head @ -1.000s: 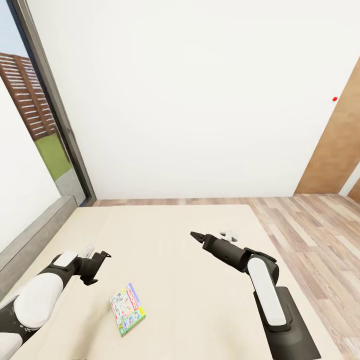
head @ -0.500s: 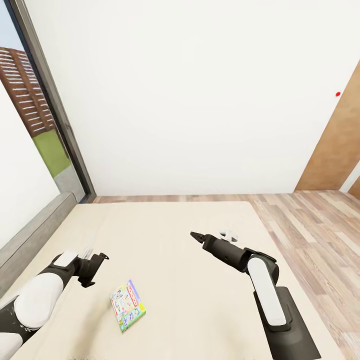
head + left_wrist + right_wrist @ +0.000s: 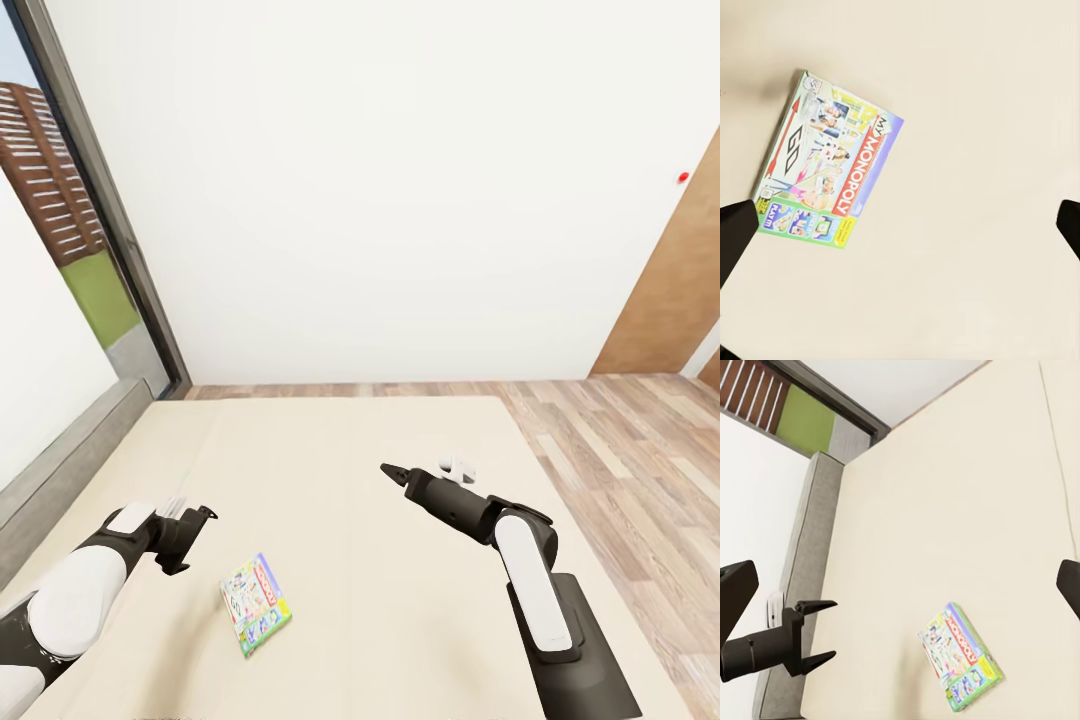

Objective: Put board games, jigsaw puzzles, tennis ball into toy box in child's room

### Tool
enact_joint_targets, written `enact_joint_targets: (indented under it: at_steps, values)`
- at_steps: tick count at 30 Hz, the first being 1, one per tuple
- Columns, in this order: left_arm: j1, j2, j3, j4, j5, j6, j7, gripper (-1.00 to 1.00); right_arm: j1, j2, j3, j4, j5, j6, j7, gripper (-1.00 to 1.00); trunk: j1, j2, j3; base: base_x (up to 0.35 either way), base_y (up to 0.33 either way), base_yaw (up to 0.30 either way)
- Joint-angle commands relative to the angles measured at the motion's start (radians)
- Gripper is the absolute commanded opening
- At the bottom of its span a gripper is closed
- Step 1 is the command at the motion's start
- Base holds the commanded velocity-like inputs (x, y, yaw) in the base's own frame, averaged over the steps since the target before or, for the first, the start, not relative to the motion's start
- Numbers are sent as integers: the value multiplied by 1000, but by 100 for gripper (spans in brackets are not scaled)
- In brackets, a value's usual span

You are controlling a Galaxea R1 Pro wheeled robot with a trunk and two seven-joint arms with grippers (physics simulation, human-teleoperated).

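One board game [image 3: 256, 618], a My Monopoly box, lies flat on the bed [image 3: 330, 470], near-left part of the cover, nothing else on the bed in view. Toy box and table not in these frames.

Left tool [image 3: 195, 530] hovers above the bed just left and slightly far of the game, jaws spread wide, empty. In the left wrist view the game [image 3: 826, 160] sits under the tool, off toward one finger tip, not centred between them. Right tool [image 3: 392, 470] hangs over the bed middle, well right and far of the game; its finger tips look close together in the head view, but the right wrist view has them at the frame edges, so its opening can't be told. Nothing seen held in it.

Key relation: game is nearer the left arm, a short reach to its near-right. Long axis runs near-to-far, tilted a bit with the far end toward the left.

Judgement: stage is approach to pick up the game, grasp not yet made. Box is flat against a soft cover, so getting a finger under an edge looks awkward; left tool likely needs to line up across the short side.
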Motion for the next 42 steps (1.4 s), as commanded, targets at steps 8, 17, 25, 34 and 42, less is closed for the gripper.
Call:
enact_joint_targets:
  at_steps: [8,17,25,34,42]
  values:
    - [-1,0,0,-2,11,5,8,100,-1,0,0,-1,-10,0,-11,100,1,-2,-15,0,0,0]
    - [-1,-5,1,-2,10,-6,0,100,-1,0,-1,-1,-10,-1,-11,100,1,-2,-30,0,0,0]
    - [-1,-12,2,-2,9,-1,-2,100,-1,0,-1,-1,-10,-2,-11,100,1,-2,-43,0,0,0]
    - [-1,-26,3,-2,11,7,-2,100,-1,1,-1,-1,-10,-3,-11,100,1,-2,-57,0,0,0]
    - [-1,-29,3,-2,9,5,-4,100,-1,2,1,-1,-10,-4,-12,100,1,-2,-70,0,0,0]
